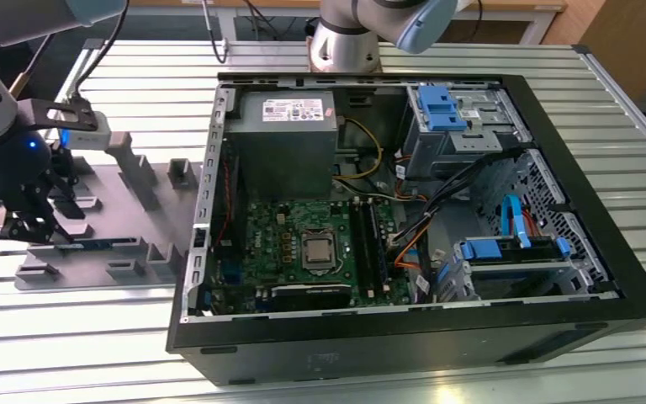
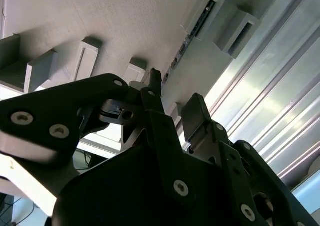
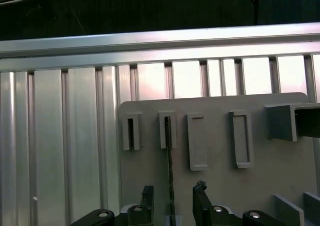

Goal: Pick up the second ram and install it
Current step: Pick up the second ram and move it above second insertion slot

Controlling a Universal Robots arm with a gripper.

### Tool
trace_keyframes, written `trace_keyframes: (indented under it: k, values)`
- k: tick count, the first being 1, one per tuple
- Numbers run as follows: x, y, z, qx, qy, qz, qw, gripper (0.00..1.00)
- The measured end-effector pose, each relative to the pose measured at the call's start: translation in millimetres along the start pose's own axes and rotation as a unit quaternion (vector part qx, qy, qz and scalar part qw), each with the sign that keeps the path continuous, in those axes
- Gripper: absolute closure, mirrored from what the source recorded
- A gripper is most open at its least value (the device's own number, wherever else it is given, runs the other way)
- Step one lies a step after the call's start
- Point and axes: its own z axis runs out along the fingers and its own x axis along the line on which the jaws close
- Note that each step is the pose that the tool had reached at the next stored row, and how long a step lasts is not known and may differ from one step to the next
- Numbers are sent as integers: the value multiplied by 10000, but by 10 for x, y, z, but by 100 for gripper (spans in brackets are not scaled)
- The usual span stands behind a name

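The second ram stands on edge in a slot of the grey plastic tray, seen edge-on as a thin dark strip. It runs between my gripper's two black fingertips with a gap on each side, so the gripper is open and straddles it. In the second wrist view the same strip leads down toward the gripper. In the exterior view the gripper hangs low over the tray at the exterior view's left, by the ram.
An open black computer case lies at the exterior view's right, holding a green motherboard with long black slots, a grey power supply and blue drive brackets. Upright tray blocks stand near the gripper. Ribbed metal table underneath.
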Motion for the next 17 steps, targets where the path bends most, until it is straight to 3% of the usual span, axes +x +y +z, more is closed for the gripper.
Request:
trace_keyframes:
  k: [5,9,10,14,17]
  values:
    - [-1,-1,15,11,-1,-1,10000,56]
    - [0,-1,38,136,-8,-7,9999,56]
    - [0,-2,39,147,-8,-8,9999,56]
    - [0,-1,45,148,-8,-19,9999,56]
    - [-1,-2,65,148,-6,-165,9998,56]
